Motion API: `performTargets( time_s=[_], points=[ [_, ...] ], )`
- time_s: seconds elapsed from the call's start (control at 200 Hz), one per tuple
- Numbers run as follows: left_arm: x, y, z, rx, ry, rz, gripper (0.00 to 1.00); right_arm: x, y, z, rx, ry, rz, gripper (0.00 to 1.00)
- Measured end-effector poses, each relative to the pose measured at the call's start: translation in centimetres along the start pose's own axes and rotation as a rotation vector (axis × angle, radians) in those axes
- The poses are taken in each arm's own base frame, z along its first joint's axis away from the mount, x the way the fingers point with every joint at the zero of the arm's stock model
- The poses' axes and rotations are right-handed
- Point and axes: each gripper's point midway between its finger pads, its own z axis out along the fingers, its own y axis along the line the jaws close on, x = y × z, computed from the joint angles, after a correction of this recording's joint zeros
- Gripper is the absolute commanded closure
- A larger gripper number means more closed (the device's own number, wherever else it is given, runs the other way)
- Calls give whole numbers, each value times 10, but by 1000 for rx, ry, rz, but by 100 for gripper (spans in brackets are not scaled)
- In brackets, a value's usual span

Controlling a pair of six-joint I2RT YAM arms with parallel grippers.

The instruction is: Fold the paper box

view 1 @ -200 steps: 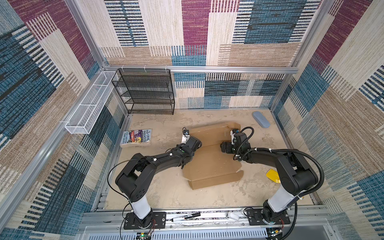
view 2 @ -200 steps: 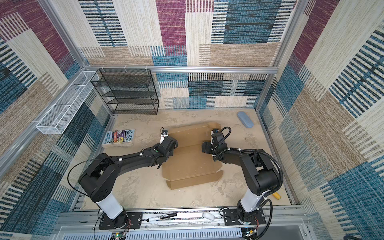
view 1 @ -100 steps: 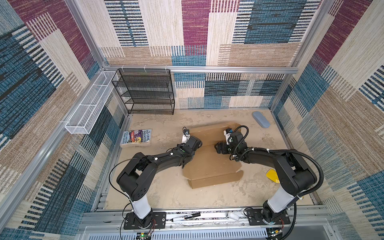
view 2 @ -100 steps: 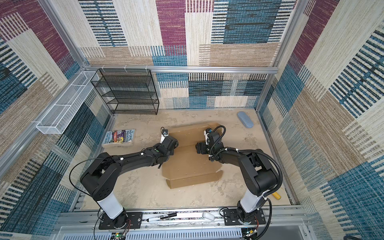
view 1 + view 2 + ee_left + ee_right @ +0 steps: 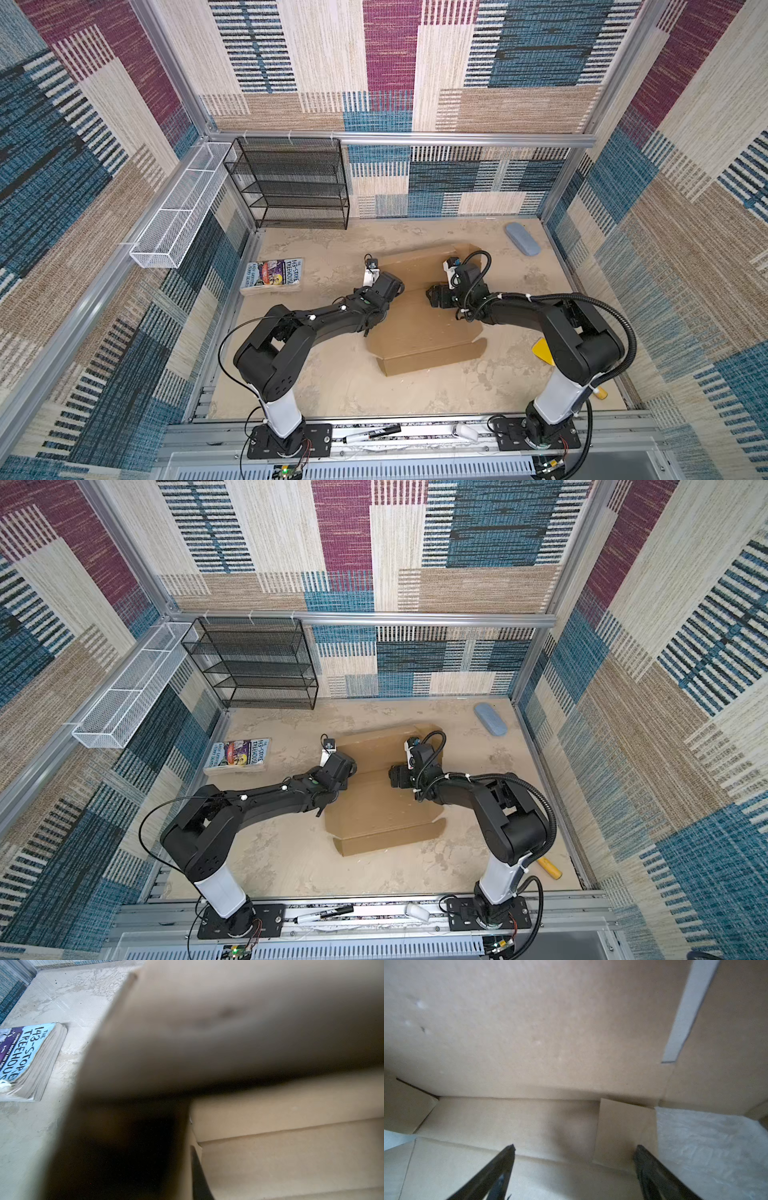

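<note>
The paper box [image 5: 419, 328] [image 5: 378, 808] is plain brown cardboard, half formed on the sandy floor, with its near wall and far panel raised in both top views. My left gripper [image 5: 394, 286] [image 5: 348, 769] sits at the box's left edge, shut on the side flap. In the left wrist view only one dark finger [image 5: 199, 1178] shows against the flap's thin edge, and blurred cardboard [image 5: 228, 1032] hides the rest. My right gripper [image 5: 430, 296] [image 5: 574, 1149] hovers open over the box's inner floor near the crease to the far panel, with nothing between its fingers.
A colourful book [image 5: 272, 274] [image 5: 27, 1059] lies left of the box. A blue case [image 5: 523, 239] rests at the back right, with a black wire shelf [image 5: 291, 185] and a white wire basket [image 5: 178, 208] at the back left. A yellow object [image 5: 542, 349] lies by the right arm.
My right gripper has slid leftward over the box toward its middle, still open. The left arm and the box have stayed put.
</note>
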Motion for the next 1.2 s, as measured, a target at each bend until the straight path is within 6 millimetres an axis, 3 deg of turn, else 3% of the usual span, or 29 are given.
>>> performTargets(
  time_s=[0.2,0.346,0.571,0.781,1.197],
  points=[
    [-1,0,0,1,-1,-1,100,-22,7,-26,7,-50,-30,12],
    [-1,2,-1,0,1,-1,100,-24,0,-45,60,-50,-31,16],
    [1,9,-2,-8,11,-3,100,-11,-24,-73,188,-16,-13,17],
    [2,14,-1,-13,15,-8,100,-25,-65,-99,318,-52,52,20],
    [1,15,-1,-10,11,-4,100,-48,-81,-59,371,7,3,37]
  ],
)
